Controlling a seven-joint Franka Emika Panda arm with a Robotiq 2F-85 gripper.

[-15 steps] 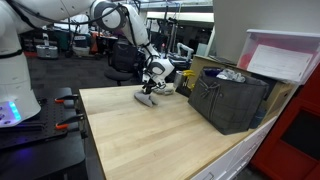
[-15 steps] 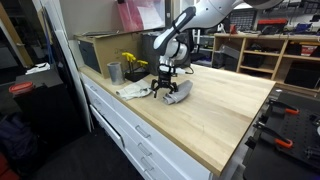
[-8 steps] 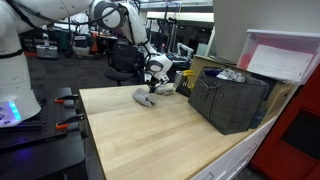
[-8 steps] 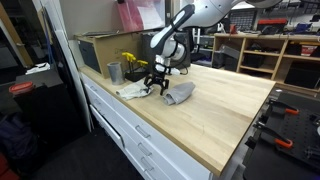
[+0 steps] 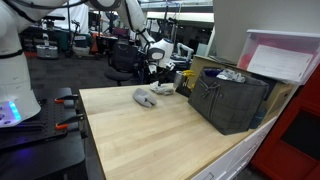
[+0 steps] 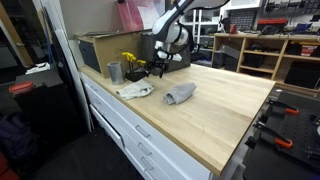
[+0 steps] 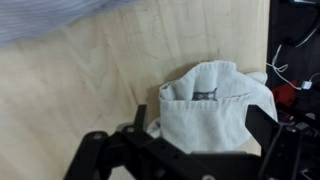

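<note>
Wood benchtop point(image 5: 150, 135) | end effector point(image 5: 158, 74) spread | crumpled white cloth point(image 7: 210, 105) below

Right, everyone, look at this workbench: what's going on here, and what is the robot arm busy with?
The robot arm's black gripper hangs above the pale wooden worktop, jaws open and holding nothing. In the wrist view, a crumpled white cloth lies on the wood between the jaws. A bunched grey cloth lies apart from the gripper, nearer the middle of the worktop. A dark fabric tote stands at one end.
</note>
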